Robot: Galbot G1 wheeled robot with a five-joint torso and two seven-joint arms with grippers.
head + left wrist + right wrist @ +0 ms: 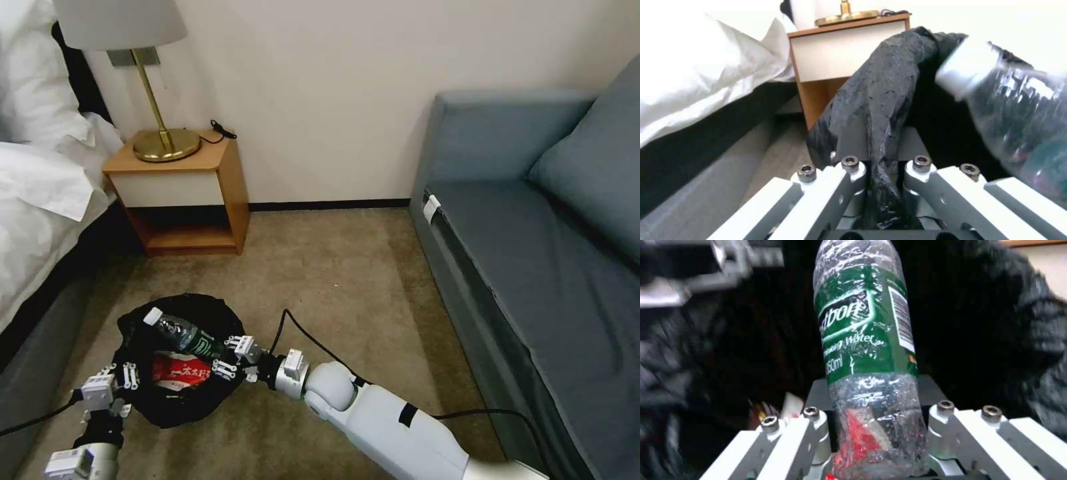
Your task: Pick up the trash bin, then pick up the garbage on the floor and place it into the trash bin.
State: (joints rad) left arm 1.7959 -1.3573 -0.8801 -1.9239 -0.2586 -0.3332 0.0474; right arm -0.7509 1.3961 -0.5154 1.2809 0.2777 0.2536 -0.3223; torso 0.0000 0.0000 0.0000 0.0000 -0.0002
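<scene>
Late stage of tidying. Trash bin (175, 360) on the carpet (347, 280) beside the bed (40, 200), its black bag rim pinched between the clenched fingers of the left gripper (117, 387). Clear bottle (188, 335) with green label gripped at its base by the right gripper (233, 357), poised over the bin mouth, now being released. Red-and-white wrapper (179, 370) already inside. No litter visible on the surrounding floor; probably the last piece, being let go.
</scene>
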